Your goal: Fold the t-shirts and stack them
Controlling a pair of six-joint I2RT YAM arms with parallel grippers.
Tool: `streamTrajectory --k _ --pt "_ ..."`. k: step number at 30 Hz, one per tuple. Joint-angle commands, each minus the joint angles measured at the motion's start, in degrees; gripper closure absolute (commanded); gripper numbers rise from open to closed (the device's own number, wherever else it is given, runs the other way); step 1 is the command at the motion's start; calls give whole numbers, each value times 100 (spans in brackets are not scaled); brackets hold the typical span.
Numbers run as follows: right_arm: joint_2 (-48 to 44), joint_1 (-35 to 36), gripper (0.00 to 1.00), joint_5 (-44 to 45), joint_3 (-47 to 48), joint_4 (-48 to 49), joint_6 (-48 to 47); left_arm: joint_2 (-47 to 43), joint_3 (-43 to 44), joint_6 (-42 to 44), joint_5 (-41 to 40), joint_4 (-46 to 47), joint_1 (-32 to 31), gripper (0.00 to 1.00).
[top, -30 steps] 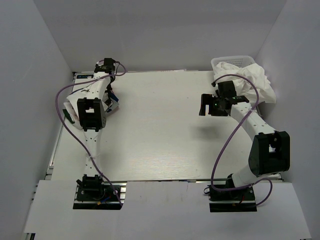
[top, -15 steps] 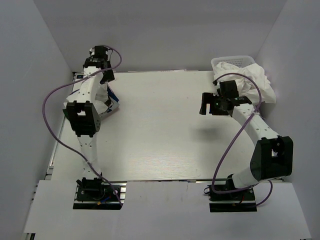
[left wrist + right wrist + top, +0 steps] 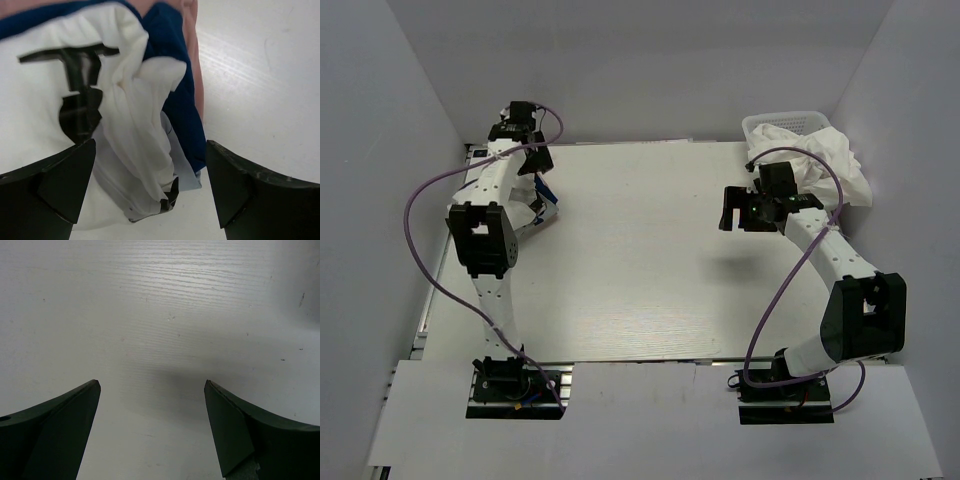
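With the left gripper point(image 3: 150, 145) spread above the folded white t-shirt point(image 3: 177, 100), the right gripper point(image 3: 151, 383), also spread and empty, should reach for the crumpled white t-shirts point(image 3: 825, 160) behind it, pinching one layer only.

The basket point(image 3: 790, 122) sits at the table's point(image 3: 640, 270) far right corner. A heap of shirts point(image 3: 835, 165) lies in it and spills over its near and right sides. At the far left edge lies a pile of folded shirts point(image 3: 125, 100), with the left gripper point(image 3: 150, 145) above it. The right gripper point(image 3: 151, 382) hangs over bare table, just left of the basket.
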Motion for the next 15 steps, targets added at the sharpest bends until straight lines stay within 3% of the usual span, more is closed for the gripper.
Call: streamTrajectory --k 1,11,15 --pt "-159 9 10 71 -4 -36 8 -16 -263 -316 319 156 4 0" --pt "-167 18 10 10 -66 -80 52 503 122 -316 566 499 -102 0" --pt "-167 27 10 45 -57 -98 43 503 123 -123 189 649 -102 0"
